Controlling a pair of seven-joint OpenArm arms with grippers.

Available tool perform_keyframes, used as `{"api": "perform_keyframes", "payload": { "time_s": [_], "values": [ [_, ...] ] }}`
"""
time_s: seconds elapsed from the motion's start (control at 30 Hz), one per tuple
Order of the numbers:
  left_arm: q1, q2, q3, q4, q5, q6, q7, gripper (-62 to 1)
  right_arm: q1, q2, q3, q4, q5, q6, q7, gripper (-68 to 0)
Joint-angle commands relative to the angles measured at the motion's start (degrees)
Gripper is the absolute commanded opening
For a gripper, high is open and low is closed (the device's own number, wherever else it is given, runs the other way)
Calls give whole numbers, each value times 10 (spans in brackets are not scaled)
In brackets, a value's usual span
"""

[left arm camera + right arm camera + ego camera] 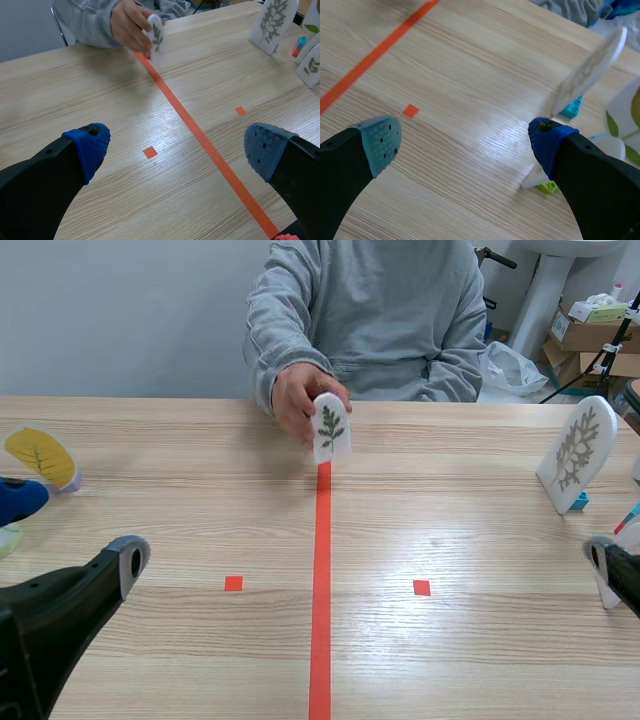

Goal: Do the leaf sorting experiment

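Observation:
A person's hand point(295, 400) holds a small white card with a dark leaf point(330, 427) upright at the far end of the orange tape line; the left wrist view shows that leaf card point(156, 36) far ahead of my left gripper point(177, 150). That gripper is open, low over the table left of the line, with nothing between its blue pads. My right gripper point(465, 142) is open too, empty, near the table's right side. Just ahead and beside it stands a white card with a pale leaf point(592, 65) on a blue stand.
A yellow leaf card point(42, 457) sits at the left edge. The pale-leaf card point(578, 452) stands at the right, with more leaf cards point(311, 65) beside it. A green-leaf card point(622, 120) on a green stand is close to my right finger.

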Motion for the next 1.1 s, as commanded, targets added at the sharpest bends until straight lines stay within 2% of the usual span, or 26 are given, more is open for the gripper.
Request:
{"api": "perform_keyframes", "payload": {
  "time_s": [0.0,0.2,0.6,1.07],
  "values": [
    [-2,2,-2,1,-5,-1,-7,-37,16,3,0,22,12,-2,3,-156],
    [-2,2,-2,1,-5,-1,-8,-37,43,3,-26,87,13,-3,-38,-156],
    [-2,2,-2,1,-3,-1,-11,-37,83,3,-137,91,9,-4,-54,-156],
    [-2,2,-2,1,-3,-1,-12,-37,83,1,-147,91,8,-4,-54,-157]
  ]
}}
